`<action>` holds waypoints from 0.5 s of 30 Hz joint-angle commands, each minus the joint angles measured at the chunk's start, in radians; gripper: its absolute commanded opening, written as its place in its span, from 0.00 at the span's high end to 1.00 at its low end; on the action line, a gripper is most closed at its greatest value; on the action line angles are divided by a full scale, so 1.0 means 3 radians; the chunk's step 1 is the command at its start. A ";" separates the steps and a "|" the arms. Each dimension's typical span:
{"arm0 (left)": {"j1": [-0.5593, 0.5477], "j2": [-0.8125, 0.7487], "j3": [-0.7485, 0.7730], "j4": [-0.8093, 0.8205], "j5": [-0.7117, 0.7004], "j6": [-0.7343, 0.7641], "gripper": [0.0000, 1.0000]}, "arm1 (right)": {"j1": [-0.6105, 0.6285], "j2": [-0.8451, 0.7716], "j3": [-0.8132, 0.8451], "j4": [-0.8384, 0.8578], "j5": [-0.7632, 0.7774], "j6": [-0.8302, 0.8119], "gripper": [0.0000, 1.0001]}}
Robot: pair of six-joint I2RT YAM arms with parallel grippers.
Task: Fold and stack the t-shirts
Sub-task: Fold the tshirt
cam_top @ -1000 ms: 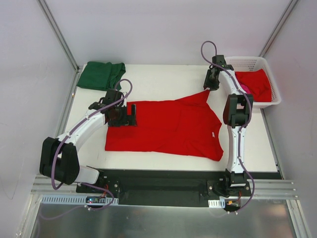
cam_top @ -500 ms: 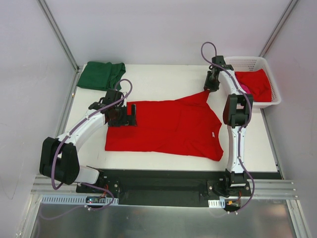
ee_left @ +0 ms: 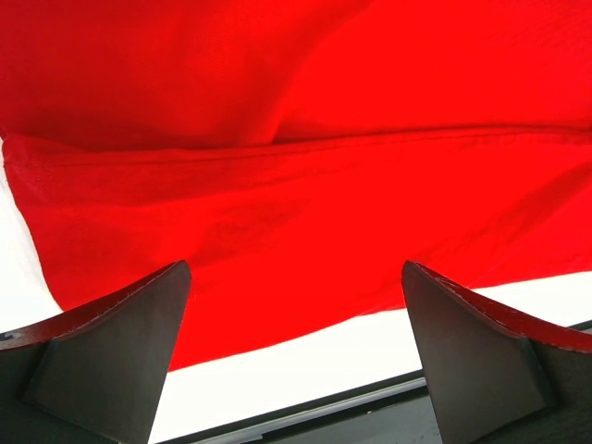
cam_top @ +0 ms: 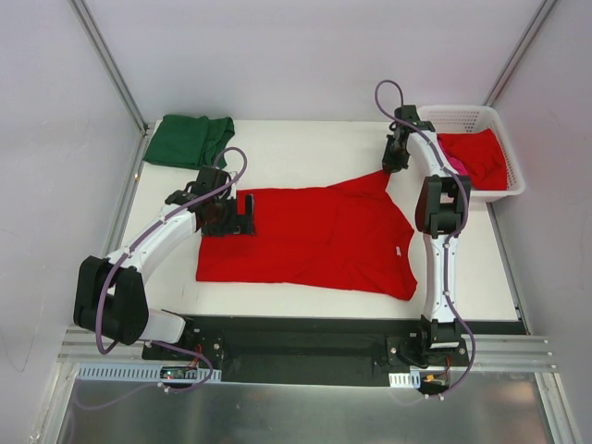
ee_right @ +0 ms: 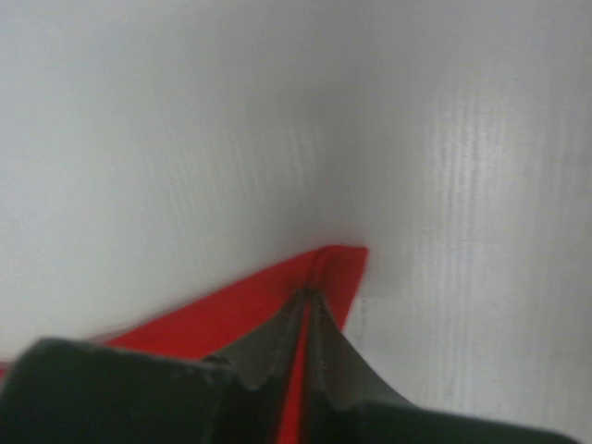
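A bright red t-shirt [cam_top: 314,236] lies spread flat across the middle of the table. My right gripper [cam_top: 390,166] is shut on the tip of its far sleeve [ee_right: 338,268], with the red cloth pinched between the fingers. My left gripper [cam_top: 248,215] sits at the shirt's left edge, open, and the red cloth [ee_left: 296,203] lies ahead of its spread fingers with nothing between them. A dark green t-shirt [cam_top: 188,140] lies folded at the far left corner. Another red t-shirt [cam_top: 476,157] is in the basket with a bit of pink beside it.
A white lattice basket [cam_top: 462,116] stands at the far right corner of the table. Metal frame posts rise at both far corners. A black rail [cam_top: 305,333] runs along the near edge by the arm bases.
My right gripper has closed onto the red sleeve tip. The left arm and the shirts have not moved.
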 commanded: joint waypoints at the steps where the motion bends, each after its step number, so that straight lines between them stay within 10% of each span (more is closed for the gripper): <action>1: -0.0042 -0.0112 0.0003 0.0006 -0.0041 0.0018 0.01 | 0.0005 0.0014 0.0168 -0.0086 -0.0018 0.0019 0.95; 11: -0.0042 -0.0117 0.0018 0.0006 -0.0047 0.0023 0.01 | 0.0005 -0.0200 -0.0210 0.0224 -0.0018 0.0014 0.99; 15: -0.0042 -0.0091 0.0033 0.0006 -0.0031 0.0023 0.01 | 0.0010 -0.0313 -0.0323 0.0297 0.0038 0.0019 0.79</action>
